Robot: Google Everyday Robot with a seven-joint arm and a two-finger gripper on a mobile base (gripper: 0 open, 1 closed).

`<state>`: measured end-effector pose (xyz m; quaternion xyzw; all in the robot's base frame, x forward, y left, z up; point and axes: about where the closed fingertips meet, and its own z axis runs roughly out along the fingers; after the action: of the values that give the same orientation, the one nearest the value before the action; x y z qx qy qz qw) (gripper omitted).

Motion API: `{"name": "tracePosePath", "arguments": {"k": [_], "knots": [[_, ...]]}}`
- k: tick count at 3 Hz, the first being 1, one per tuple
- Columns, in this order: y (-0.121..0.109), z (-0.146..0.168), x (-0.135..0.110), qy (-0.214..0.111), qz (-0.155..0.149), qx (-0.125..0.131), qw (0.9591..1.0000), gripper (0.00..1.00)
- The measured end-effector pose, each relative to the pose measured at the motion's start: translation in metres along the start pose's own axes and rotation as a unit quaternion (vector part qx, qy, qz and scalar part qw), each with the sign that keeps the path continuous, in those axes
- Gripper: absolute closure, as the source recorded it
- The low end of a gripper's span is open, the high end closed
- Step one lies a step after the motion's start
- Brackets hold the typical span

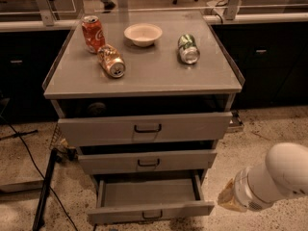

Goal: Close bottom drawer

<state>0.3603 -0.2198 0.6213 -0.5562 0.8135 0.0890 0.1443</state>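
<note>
The bottom drawer (150,211) is the lowest of three grey drawers in the cabinet (144,76). It is pulled out, its shallow tray (149,192) is empty, and its small dark loop handle (152,215) is on the low front panel. My white arm (276,177) comes in from the lower right. The gripper end (230,198), tan in colour, hangs just right of the drawer's front right corner and does not touch it.
The top drawer (144,128) and middle drawer (147,161) stand slightly open. On the cabinet top are an upright red can (92,32), an orange can on its side (111,60), a green can on its side (188,48) and a white bowl (143,34). Cables and a dark pole (43,196) lie on the floor at left.
</note>
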Motion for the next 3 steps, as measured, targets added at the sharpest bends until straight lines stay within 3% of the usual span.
{"name": "tracePosePath", "arguments": {"k": [1, 2, 3], "knots": [[-0.001, 0.066, 0.036, -0.021, 0.008, 0.001, 0.9998, 1.0], [0.0, 0.094, 0.038, -0.035, 0.021, -0.009, 0.9991, 1.0], [-0.002, 0.099, 0.042, -0.026, 0.021, -0.01, 0.9994, 1.0]]}}
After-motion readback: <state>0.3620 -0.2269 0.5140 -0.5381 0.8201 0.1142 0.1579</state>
